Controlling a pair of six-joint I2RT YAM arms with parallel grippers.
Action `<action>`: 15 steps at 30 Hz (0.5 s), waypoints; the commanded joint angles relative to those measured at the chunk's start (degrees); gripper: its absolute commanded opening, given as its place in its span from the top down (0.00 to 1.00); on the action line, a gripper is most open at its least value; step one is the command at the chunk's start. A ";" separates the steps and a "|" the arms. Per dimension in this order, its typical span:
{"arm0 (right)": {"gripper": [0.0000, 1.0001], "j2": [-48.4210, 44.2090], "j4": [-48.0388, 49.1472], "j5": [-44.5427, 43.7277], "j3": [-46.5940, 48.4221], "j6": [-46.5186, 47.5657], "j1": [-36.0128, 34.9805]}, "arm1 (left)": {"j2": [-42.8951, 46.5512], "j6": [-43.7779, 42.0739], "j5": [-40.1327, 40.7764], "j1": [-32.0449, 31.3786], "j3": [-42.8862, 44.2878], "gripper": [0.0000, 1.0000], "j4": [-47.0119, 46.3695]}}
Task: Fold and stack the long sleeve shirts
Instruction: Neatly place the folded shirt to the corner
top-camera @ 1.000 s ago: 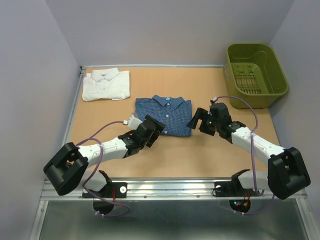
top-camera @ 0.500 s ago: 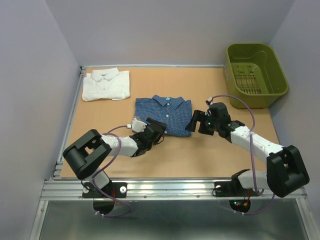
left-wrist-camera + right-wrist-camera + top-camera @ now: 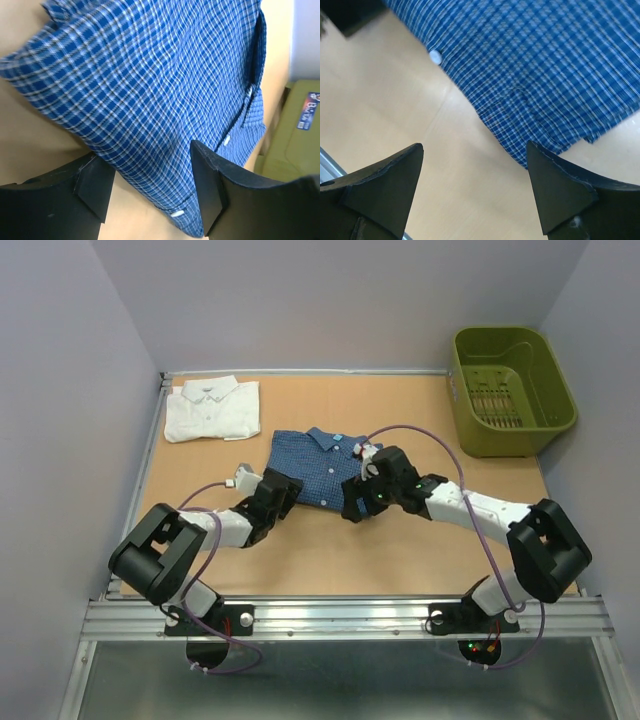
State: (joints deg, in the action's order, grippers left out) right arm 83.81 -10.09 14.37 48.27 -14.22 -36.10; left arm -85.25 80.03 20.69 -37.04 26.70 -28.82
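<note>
Illegible blue sticker [image 3: 307, 108] on basket [image 3: 285, 150]

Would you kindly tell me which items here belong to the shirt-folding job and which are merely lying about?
Part of the job:
blue checked shirt, folded, mid-table
white shirt, folded, far left corner

Just lying about:
olive-green plastic basket, far right corner

The setting is a robotics lab test cell. Plain pale grey panels [image 3: 350, 300] box in a tan tabletop [image 3: 400, 550] on three sides. A white-and-black left arm [image 3: 215, 525] and right arm [image 3: 480, 508] are bolted to an aluminium rail [image 3: 340, 615] at the near edge. Purple cables [image 3: 420, 435] loop from the arms, and small indicator lights [image 3: 468, 646] glow at the right base.
</note>
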 commanded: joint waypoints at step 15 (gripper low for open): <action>0.19 14.26 -1.78 -26.75 12.81 24.49 -16.63 | -1.94 -25.45 -20.33 16.91 7.49 0.24 3.76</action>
State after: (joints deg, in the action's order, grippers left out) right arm 95.66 -10.85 -4.36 57.45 5.37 -50.13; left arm -87.59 59.33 3.81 -21.10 31.59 -27.75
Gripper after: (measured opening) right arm 0.836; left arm 0.746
